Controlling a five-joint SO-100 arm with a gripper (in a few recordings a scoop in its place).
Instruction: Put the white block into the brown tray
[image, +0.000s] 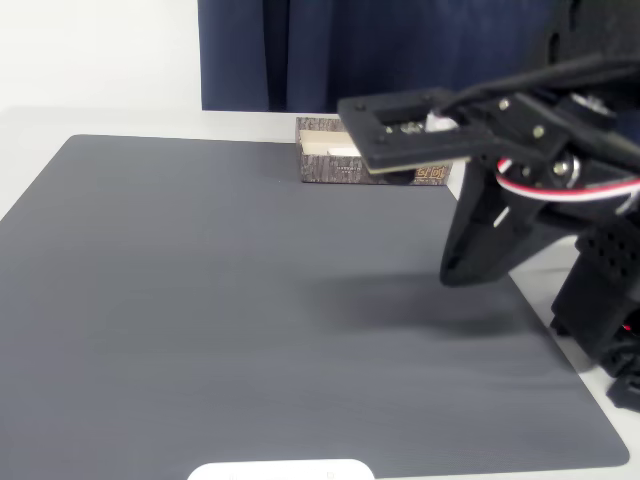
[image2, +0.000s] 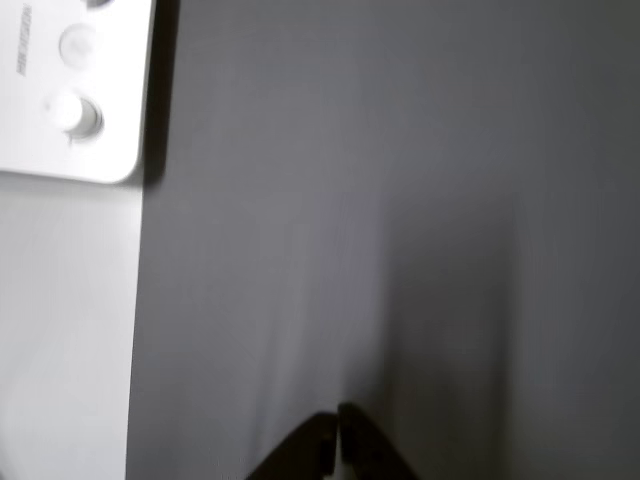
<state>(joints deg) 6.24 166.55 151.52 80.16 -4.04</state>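
The brown tray (image: 330, 165) stands at the far edge of the grey mat, its wood-grain front wall facing me and a strip of its pale inside showing; the arm covers its right part. The white block is hidden or out of view. My black gripper (image: 456, 274) hangs over the right side of the mat, nearer than the tray, pointing down. In the wrist view the gripper (image2: 337, 432) shows at the bottom edge above bare mat. Its two dark tips meet with nothing between them.
The grey mat (image: 230, 300) covers most of the white table. A white device with round buttons (image2: 70, 90) lies off the mat's near edge, seen also as a white device (image: 280, 470) at the bottom. A dark blue curtain (image: 300, 50) hangs behind.
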